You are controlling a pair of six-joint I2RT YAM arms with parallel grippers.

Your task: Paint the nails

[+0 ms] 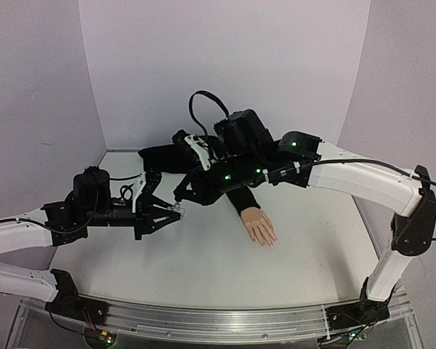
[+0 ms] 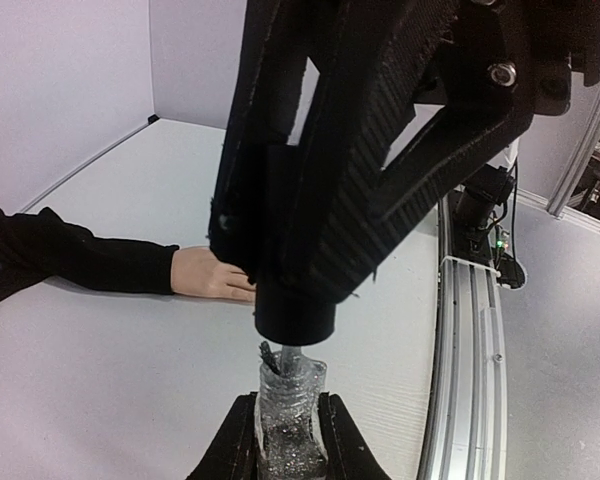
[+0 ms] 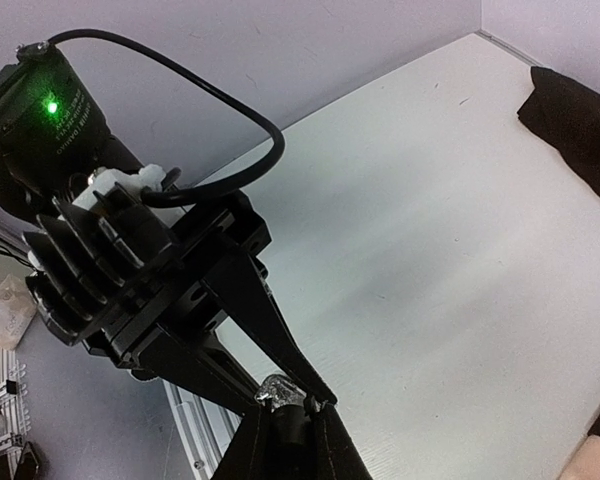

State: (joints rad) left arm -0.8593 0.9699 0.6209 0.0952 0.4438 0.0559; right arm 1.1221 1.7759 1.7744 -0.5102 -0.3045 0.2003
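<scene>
On the white table the mannequin hand lay just right of centre.
Our left gripper clamped the glitter polish bottle, our right gripper pinched its black cap just above; the nails pointed toward the near edge.

Right arm overhangs sleeve; mannequin hand exposed.

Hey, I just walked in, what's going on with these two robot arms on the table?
It's a nail-painting setup. The left arm's fingers are shut on a small clear bottle of glittery polish. The right arm's fingers grip its black cap just above it, with the brush at the bottle's mouth. The mannequin hand in its black sleeve lies on the table, apart from both arms, and nothing is near its nails.
</scene>
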